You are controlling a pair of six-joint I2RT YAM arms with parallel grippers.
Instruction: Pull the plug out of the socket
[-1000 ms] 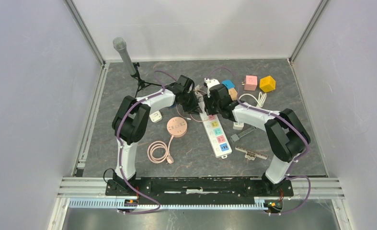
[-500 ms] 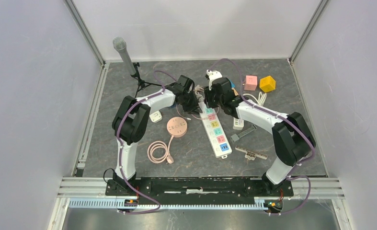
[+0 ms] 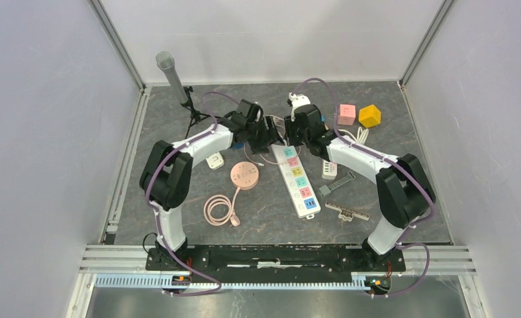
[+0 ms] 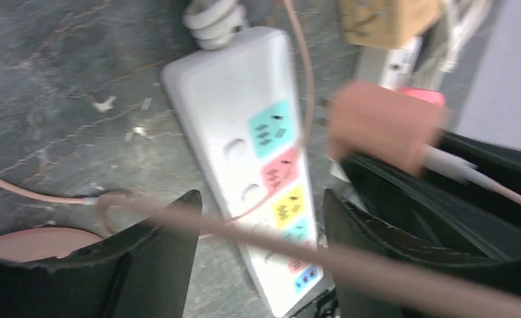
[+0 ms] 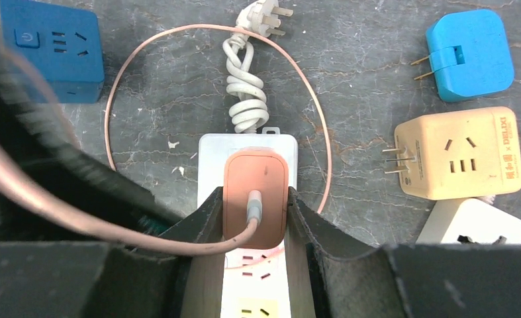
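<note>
A salmon-pink plug (image 5: pixel 256 173) with a pink cable sits between the fingers of my right gripper (image 5: pixel 255 196), which is shut on its sides. The plug hangs over the far end of the white power strip (image 5: pixel 208 158). In the left wrist view the plug (image 4: pixel 383 129) is clear of the strip (image 4: pixel 231 86), and the teal and pink sockets beneath it stand empty. My left gripper (image 4: pixel 261 199) is open just left of the strip's far end. Nothing is held between its fingers, though the blurred pink cable crosses in front of them. In the top view both grippers, left (image 3: pixel 268 131) and right (image 3: pixel 290 130), meet at the strip (image 3: pixel 297 177).
A blue cube adapter (image 5: pixel 52 46), a flat blue adapter (image 5: pixel 473 53) and a beige cube adapter (image 5: pixel 459 152) lie round the strip's far end, with its bundled white cable (image 5: pixel 246 99). A round pink hub (image 3: pixel 244 175), a microphone stand (image 3: pixel 173 76), and pink (image 3: pixel 346 114) and yellow (image 3: pixel 369 116) cubes are nearby.
My left gripper has opened and risen. My right gripper has moved toward the far side with the plug in it.
</note>
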